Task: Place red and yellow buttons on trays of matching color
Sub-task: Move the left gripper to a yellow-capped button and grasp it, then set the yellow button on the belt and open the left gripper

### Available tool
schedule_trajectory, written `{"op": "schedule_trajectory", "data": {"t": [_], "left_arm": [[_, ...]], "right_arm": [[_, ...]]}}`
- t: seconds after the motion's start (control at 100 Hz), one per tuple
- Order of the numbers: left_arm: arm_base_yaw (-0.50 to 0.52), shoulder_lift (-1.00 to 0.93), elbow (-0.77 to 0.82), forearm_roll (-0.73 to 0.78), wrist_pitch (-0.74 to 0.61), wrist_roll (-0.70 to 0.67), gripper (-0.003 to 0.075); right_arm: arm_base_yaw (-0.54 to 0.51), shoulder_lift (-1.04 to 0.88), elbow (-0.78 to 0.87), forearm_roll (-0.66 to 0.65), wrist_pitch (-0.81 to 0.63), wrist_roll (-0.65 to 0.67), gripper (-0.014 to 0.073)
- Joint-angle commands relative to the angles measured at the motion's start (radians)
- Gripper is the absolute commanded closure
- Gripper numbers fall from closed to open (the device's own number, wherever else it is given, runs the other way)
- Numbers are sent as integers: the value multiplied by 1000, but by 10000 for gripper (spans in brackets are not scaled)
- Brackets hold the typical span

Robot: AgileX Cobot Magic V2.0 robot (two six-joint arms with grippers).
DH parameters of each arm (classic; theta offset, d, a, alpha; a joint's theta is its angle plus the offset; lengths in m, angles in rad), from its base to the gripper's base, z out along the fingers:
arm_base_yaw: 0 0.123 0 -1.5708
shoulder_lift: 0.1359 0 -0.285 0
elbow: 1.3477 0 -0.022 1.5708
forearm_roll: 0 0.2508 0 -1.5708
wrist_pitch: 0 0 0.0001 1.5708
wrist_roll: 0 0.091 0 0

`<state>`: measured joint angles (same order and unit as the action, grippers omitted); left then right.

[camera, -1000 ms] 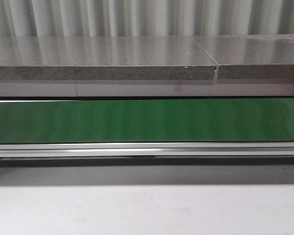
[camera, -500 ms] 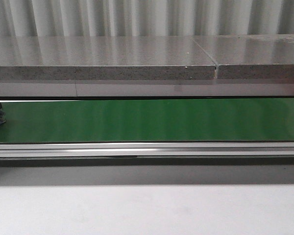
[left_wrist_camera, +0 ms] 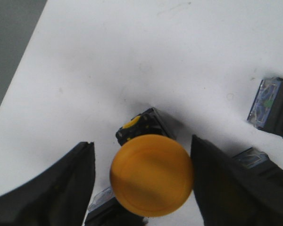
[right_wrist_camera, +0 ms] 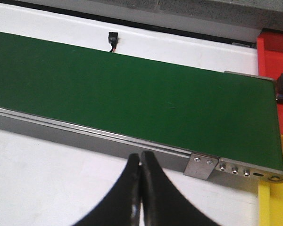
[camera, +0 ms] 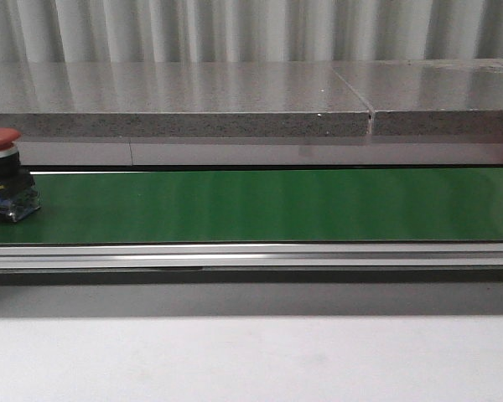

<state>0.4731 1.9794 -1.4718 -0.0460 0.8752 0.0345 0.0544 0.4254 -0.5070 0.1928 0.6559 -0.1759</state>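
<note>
My left claw [left_wrist_camera: 142, 188] is spread wide, gripping nothing, the yellow button [left_wrist_camera: 152, 175] between its fingers. Closing off-centre could tip it. My right claw [right_wrist_camera: 141, 188] is pinched empty; a red button [camera: 2, 139] rides the belt [camera: 268, 205].

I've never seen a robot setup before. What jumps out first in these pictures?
The long green belt fills the front view, and a red button stands at its far left end. In the left wrist view, a big yellow button sits between the open left gripper's dark fingers. The right gripper is shut, just in front of the belt.
</note>
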Motion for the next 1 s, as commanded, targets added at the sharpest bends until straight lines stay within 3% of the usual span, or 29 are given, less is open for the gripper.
{"op": "schedule_trajectory", "data": {"t": [0.0,0.33,0.74,0.99], "left_arm": [[4,-50,-34,-5,-29,-15,351],[4,-56,-34,-5,-45,-15,538],[-5,-252,-29,3,-24,12,544],[-48,-422,54,7,-41,20,544]], "right_arm": [[-1,2,-24,-2,-65,-7,659],[-1,2,-24,-2,-65,-7,659],[-1,2,-24,-2,-65,-7,659],[-1,2,-24,-2,-65,-7,659]]}}
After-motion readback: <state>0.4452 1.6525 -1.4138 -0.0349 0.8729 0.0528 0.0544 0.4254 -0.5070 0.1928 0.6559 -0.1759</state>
